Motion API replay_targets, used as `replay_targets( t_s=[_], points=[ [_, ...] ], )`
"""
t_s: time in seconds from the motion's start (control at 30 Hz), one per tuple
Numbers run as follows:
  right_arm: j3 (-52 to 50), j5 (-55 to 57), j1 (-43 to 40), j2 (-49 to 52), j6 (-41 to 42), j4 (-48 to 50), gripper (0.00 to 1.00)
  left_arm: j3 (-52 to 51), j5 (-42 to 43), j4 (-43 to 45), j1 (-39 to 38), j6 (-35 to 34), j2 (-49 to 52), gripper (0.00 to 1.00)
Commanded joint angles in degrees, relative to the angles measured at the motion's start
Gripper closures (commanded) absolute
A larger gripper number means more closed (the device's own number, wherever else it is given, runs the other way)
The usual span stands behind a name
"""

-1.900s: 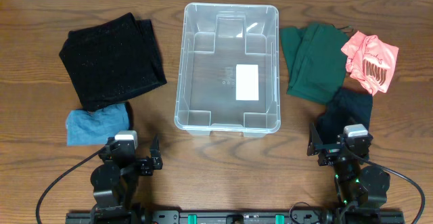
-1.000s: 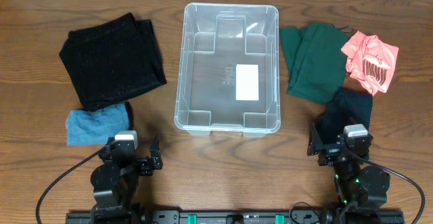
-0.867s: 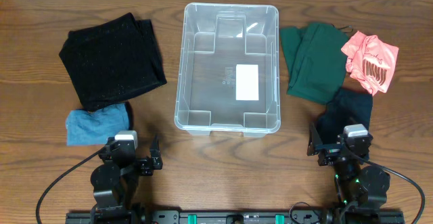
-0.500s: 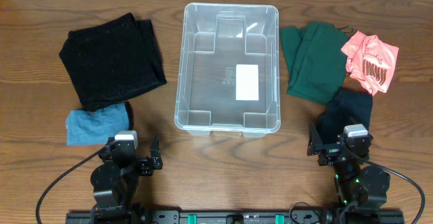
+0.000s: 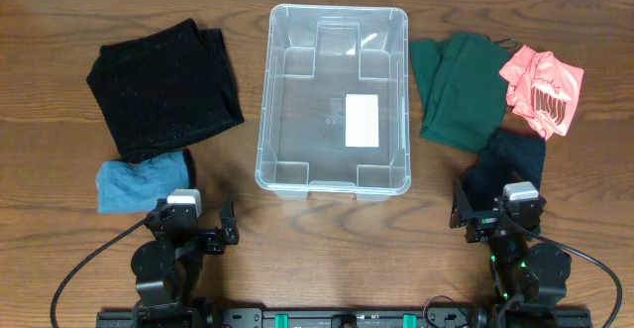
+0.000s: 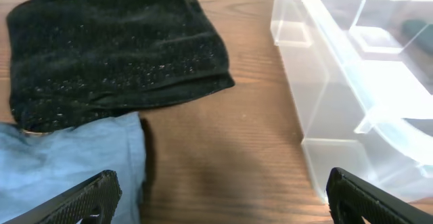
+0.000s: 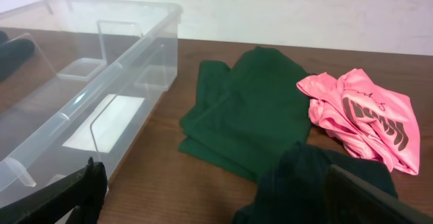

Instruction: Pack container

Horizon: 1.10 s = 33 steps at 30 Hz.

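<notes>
The clear plastic container (image 5: 334, 98) stands empty at the table's middle, a white label on its base; it also shows in the left wrist view (image 6: 352, 82) and the right wrist view (image 7: 81, 95). My left gripper (image 5: 198, 231) is open and empty near the front edge, just below a blue cloth (image 5: 139, 183). My right gripper (image 5: 495, 214) is open and empty at the front right, next to a dark navy cloth (image 5: 507, 164).
A black folded cloth (image 5: 163, 88) lies at the back left, also in the left wrist view (image 6: 108, 48). A green cloth (image 5: 458, 90) and a pink cloth (image 5: 542, 88) lie right of the container, both in the right wrist view, green (image 7: 250, 116) and pink (image 7: 362, 112).
</notes>
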Motion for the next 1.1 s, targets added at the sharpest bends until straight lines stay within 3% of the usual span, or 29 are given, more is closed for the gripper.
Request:
replay_targets(
  t_s=[0.0, 0.17, 0.3, 0.47, 0.57, 0.7, 0.83, 1.07],
  points=[
    [-0.2, -0.3, -0.3, -0.4, 0.6, -0.1, 0.01, -0.5, 3.5, 0.3, -0.3, -6.2, -0.4, 0.02],
    [-0.2, -0.3, -0.3, -0.4, 0.6, -0.1, 0.01, 2.4, -2.6, 0.5, -0.3, -18.1, 1.2, 0.02],
    [-0.2, -0.3, -0.3, -0.4, 0.6, -0.1, 0.01, 9.7, -6.4, 4.1, -0.3, -21.8, 6.1, 0.02],
    [-0.2, -0.3, -0.3, -0.4, 0.6, -0.1, 0.01, 24.7, -11.6, 5.1, -0.3, -21.7, 19.3, 0.02],
    [-0.2, -0.3, -0.3, -0.4, 0.6, -0.1, 0.01, 34.9, -11.9, 2.7, -0.3, -18.0, 30.2, 0.02],
    [-0.2, -0.3, -0.3, -0.4, 0.6, -0.1, 0.01, 51.1, -11.9, -4.7, 0.6, -10.0, 46.2, 0.02],
    [-0.2, -0.3, -0.3, -0.4, 0.6, -0.1, 0.01, 64.6, -11.5, -11.7, 1.3, -9.5, 58.5, 0.02],
    [-0.2, -0.3, -0.3, -0.4, 0.6, -0.1, 0.01, 68.4, -12.1, -15.7, 3.9, -9.2, 66.6, 0.02]
  ],
)
